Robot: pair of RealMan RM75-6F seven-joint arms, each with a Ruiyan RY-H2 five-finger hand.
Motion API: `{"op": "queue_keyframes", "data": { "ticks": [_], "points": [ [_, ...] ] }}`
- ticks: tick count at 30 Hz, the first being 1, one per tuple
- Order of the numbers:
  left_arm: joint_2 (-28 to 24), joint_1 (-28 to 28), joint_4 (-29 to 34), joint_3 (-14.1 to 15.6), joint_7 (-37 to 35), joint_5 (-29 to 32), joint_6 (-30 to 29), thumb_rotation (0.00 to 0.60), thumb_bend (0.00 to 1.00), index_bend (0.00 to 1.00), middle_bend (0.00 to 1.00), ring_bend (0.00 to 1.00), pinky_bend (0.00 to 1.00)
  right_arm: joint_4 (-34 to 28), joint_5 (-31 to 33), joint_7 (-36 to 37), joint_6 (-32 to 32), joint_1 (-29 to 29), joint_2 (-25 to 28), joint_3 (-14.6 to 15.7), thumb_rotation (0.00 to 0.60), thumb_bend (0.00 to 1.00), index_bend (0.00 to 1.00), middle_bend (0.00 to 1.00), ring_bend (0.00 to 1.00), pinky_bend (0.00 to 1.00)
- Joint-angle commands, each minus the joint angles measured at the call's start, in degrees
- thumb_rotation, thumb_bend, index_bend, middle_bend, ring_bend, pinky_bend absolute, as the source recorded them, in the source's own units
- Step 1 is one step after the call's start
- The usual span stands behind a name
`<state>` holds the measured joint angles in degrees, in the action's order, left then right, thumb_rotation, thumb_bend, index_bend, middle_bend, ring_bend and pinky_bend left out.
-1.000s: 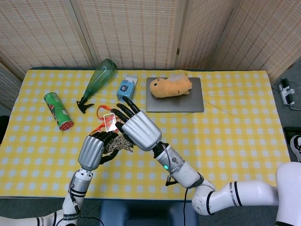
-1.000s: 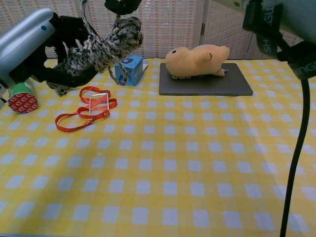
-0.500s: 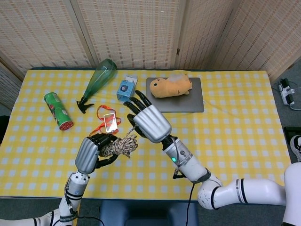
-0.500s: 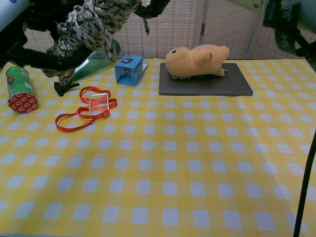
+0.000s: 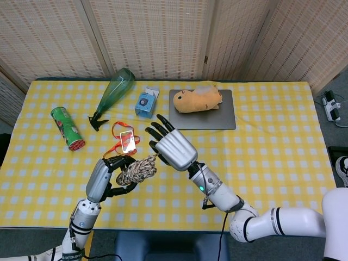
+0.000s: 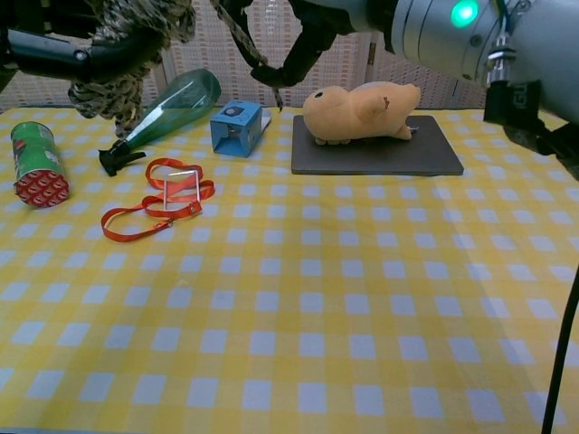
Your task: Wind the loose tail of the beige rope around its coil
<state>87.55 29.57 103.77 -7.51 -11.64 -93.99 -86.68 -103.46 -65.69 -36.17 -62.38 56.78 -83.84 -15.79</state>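
Note:
The beige-and-dark rope coil (image 5: pixel 137 169) is held in the air by my left hand (image 5: pixel 109 178), whose fingers curl around its left side. In the chest view the coil (image 6: pixel 127 36) sits at the top left, above the table, in the dark fingers (image 6: pixel 54 56) of my left hand. My right hand (image 5: pixel 173 148) is just right of the coil, its upper fingers spread. The loose tail (image 6: pixel 246 45) runs from the coil down to my right hand (image 6: pixel 308 36), which seems to pinch it near its end.
An orange lanyard with a card (image 5: pixel 125 140) lies on the yellow checked table (image 5: pixel 272 152) under the hands. Behind are a green bottle (image 5: pixel 114 89), a green can (image 5: pixel 67 128), a blue box (image 5: pixel 147 101) and a plush toy (image 5: pixel 197 99) on a grey board (image 5: pixel 217 120).
My left hand has lifted the coil higher. My right hand has swung from over the coil to its right side, drawing the tail out with it.

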Motion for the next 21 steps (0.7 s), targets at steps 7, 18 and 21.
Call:
{"op": "queue_keyframes", "data": {
  "ticks": [7, 18, 21],
  "points": [
    [-4.0, -0.2, 3.6, -3.5, -5.4, 4.9, 2.1, 0.6, 0.53, 0.62, 0.62, 0.57, 0.65, 1.2, -1.9, 0.9, -0.6, -1.2, -1.0, 2.0, 0.6, 0.43, 0.68, 0.24, 0.15, 0.04],
    [-5.0, -1.0, 2.7, -5.6, -2.8, 6.2, 1.6, 0.6, 0.53, 0.62, 0.62, 0.57, 0.65, 1.8, -2.9, 1.8, -0.9, -2.6, -0.4, 3.0, 0.6, 0.43, 0.44, 0.21, 0.13, 0.04],
    [-4.6, -1.1, 1.2, -5.7, -0.3, 5.8, 1.2, 0.6, 0.53, 0.62, 0.62, 0.57, 0.65, 0.6, -3.0, 2.3, -1.2, -3.5, 0.8, 3.3, 0.6, 0.43, 0.12, 0.14, 0.11, 0.04]
  ]
}}
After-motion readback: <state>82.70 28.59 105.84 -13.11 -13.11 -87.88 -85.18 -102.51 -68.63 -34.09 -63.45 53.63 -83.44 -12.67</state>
